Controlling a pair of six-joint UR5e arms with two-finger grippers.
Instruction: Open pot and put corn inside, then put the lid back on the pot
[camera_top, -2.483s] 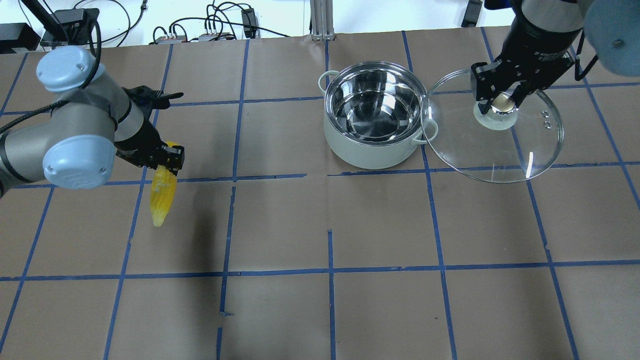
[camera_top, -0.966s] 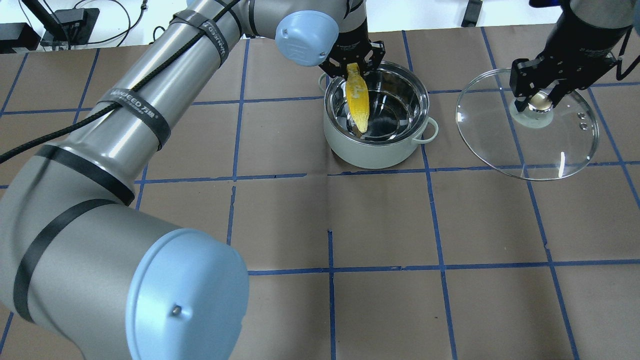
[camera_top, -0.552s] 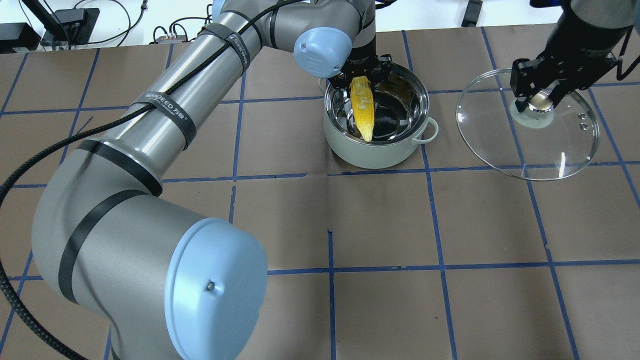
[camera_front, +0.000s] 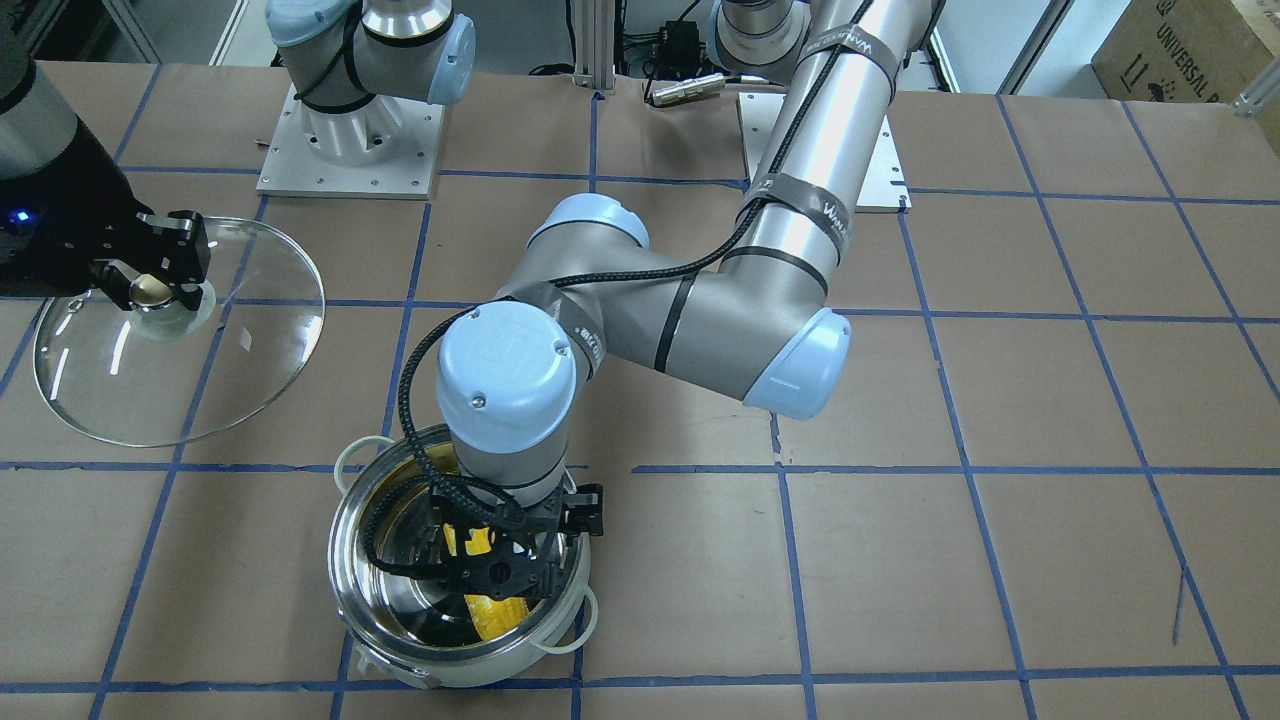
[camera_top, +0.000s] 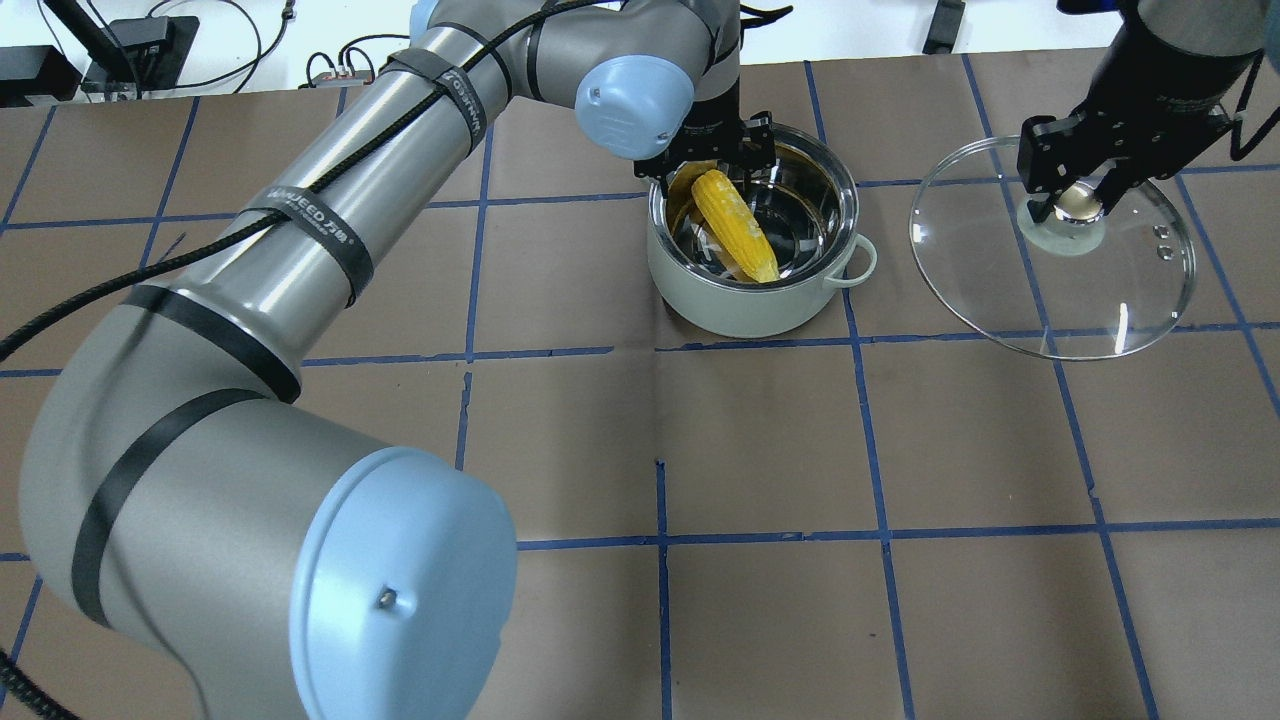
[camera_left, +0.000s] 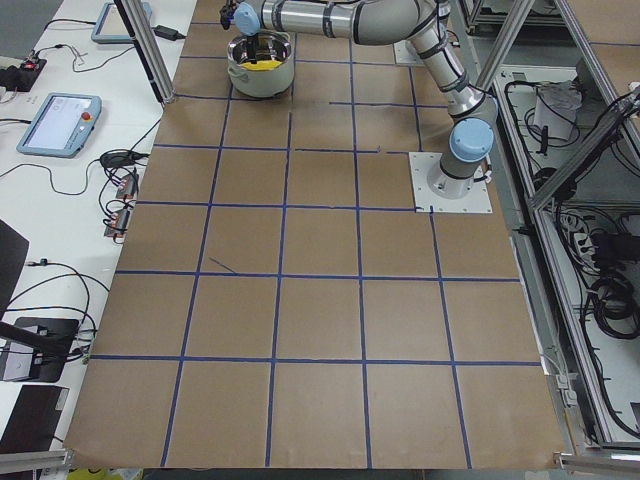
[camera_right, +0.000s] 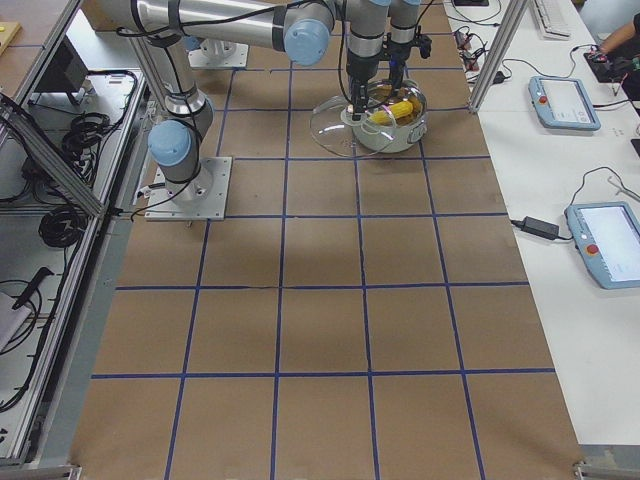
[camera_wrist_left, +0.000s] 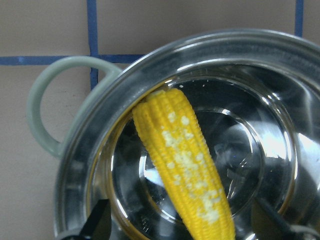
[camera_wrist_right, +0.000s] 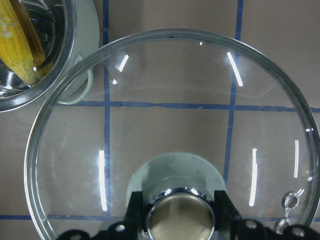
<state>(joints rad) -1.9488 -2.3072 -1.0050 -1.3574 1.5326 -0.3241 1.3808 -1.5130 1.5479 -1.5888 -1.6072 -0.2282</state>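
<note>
Pot (camera_top: 735, 312) sits uncovered on the worktop (camera_top: 700, 450), and you can see the left arm reaching right over its mouth. Beside it, well apart from the rim, the glass lid (camera_top: 1105, 300) hangs off the worktop. It is carried only by its knob (camera_wrist_right: 180, 216), which the right end effector (camera_top: 1075, 202) is pinching from both sides.

Inside the pot the corn (camera_top: 737, 226) lies at a slant, thick end propped against the inner wall and tip down toward the base. The left end effector (camera_top: 708, 160) is above it with its fingers spread wide either side of the cob, touching nothing, so the corn looks released.

Your risks from here, as I judge them:
- Bringing the lid across before the left arm has cleared would drive glass into the wrist.
- Lifting the left end effector out crookedly could let a finger snag the cob or the steel rim.
- If the propped end sits too high, the lid may rock instead of seating.
- Held by the knob alone, the lid could tilt and clip a loop handle.
</note>
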